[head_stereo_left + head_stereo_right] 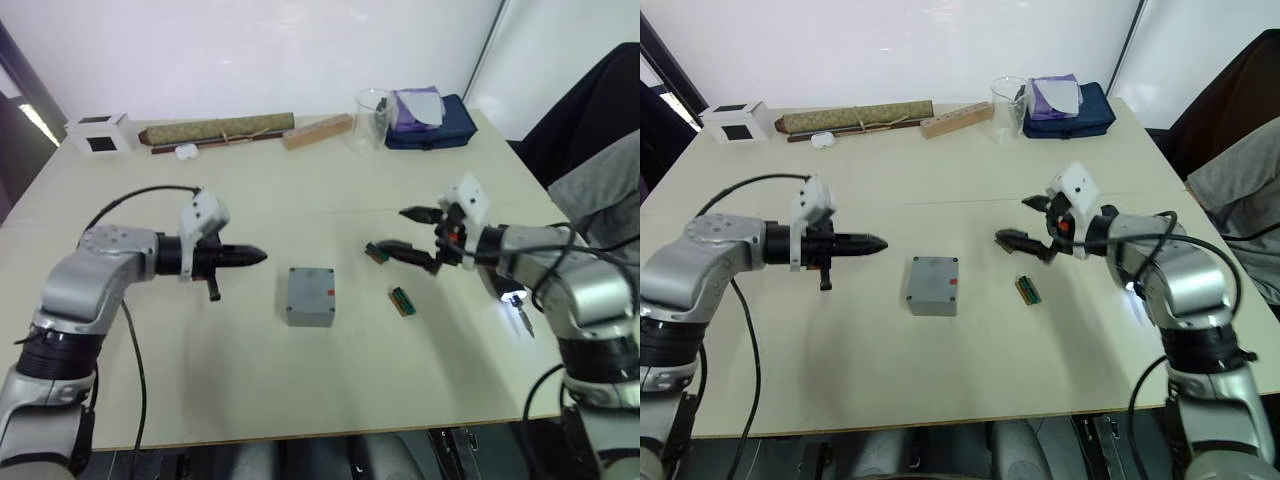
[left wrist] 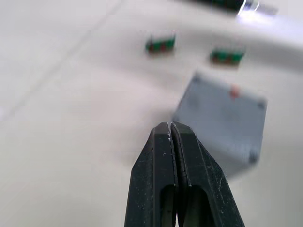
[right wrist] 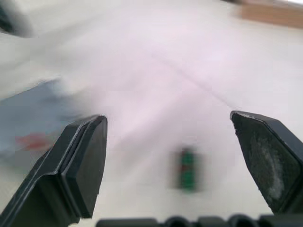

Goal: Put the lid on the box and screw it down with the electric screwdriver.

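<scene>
Both arms reached inward over the table (image 1: 200,400). The left gripper (image 1: 255,257) had its fingers pressed together, empty; the right gripper (image 1: 405,232) was spread wide, empty. Between them sat the box (image 1: 310,296), lid (image 1: 934,279) on top.

In the right wrist view the box (image 3: 33,125) is a grey smear cut off at the frame edge, its red mark just a blur. The small green piece (image 3: 188,169) beside it on the tabletop (image 3: 156,71) is too blurred to identify.
</scene>
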